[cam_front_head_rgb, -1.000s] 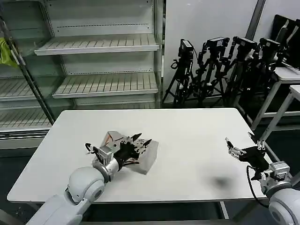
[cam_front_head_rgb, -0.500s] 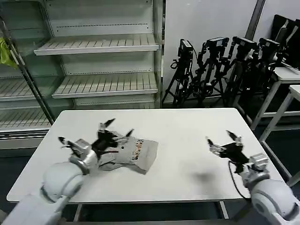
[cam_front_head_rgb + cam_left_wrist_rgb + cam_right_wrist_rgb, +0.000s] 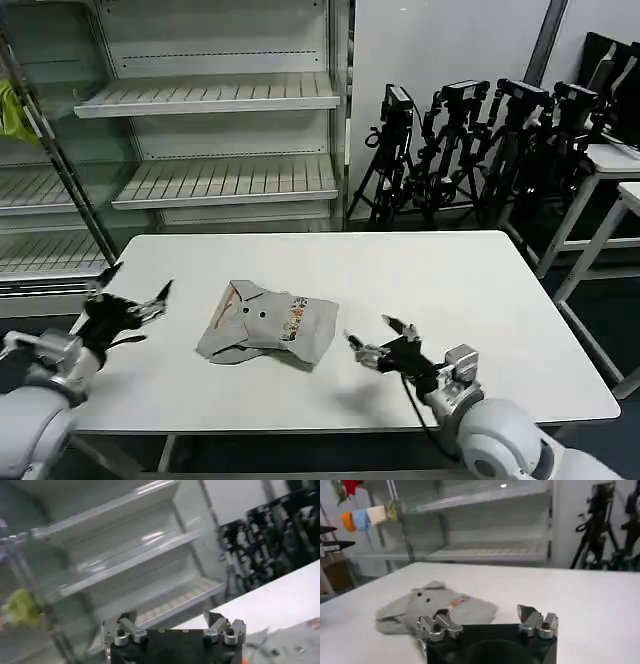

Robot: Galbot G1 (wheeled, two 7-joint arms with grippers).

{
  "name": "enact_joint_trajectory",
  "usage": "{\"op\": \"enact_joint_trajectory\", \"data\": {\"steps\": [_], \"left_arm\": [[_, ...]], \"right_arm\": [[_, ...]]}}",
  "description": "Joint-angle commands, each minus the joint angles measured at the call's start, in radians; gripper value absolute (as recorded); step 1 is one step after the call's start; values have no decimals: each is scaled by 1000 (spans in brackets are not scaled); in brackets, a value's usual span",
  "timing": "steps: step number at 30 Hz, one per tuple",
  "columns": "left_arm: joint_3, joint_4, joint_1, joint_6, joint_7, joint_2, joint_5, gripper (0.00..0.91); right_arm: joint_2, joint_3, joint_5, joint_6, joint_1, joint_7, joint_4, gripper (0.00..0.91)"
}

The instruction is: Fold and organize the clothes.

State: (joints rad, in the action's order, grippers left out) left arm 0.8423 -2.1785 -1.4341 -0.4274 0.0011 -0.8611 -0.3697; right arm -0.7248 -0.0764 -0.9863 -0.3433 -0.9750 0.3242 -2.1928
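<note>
While the white worktop [image 3: 420,290] carried it, the folded grey shirt [image 3: 265,328] lay left of the worktop's middle, its small coloured print facing up and no claw touching it. Left of the shirt, the left claw [image 3: 130,300] hung with fingers apart. Right of the shirt, the right claw [image 3: 380,340] hovered low, fingers also spread. Judging by this, the fold looked nearly finished; next would likely call for tidying or shifting the bundle.

Soft matt cotton shirt [image 3: 265,326] (smooth matt table [image 3: 440,280])
</note>
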Motion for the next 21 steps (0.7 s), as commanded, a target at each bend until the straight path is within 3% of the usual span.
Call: {"op": "enact_joint_trajectory", "data": {"steps": [1,15,21], "left_arm": [[229,-63,-263,45,4,-102,53,907],[252,-119,-336,73,14,-170,81,907],[241,-114,-337,88,14,-176,97,907]], "right_arm": [[-108,-139,-27,-9,29,15,1,907],[-144,-165,114,20,25,-38,57,907],[-128,-105,77,20,-38,-25,23,907]]}}
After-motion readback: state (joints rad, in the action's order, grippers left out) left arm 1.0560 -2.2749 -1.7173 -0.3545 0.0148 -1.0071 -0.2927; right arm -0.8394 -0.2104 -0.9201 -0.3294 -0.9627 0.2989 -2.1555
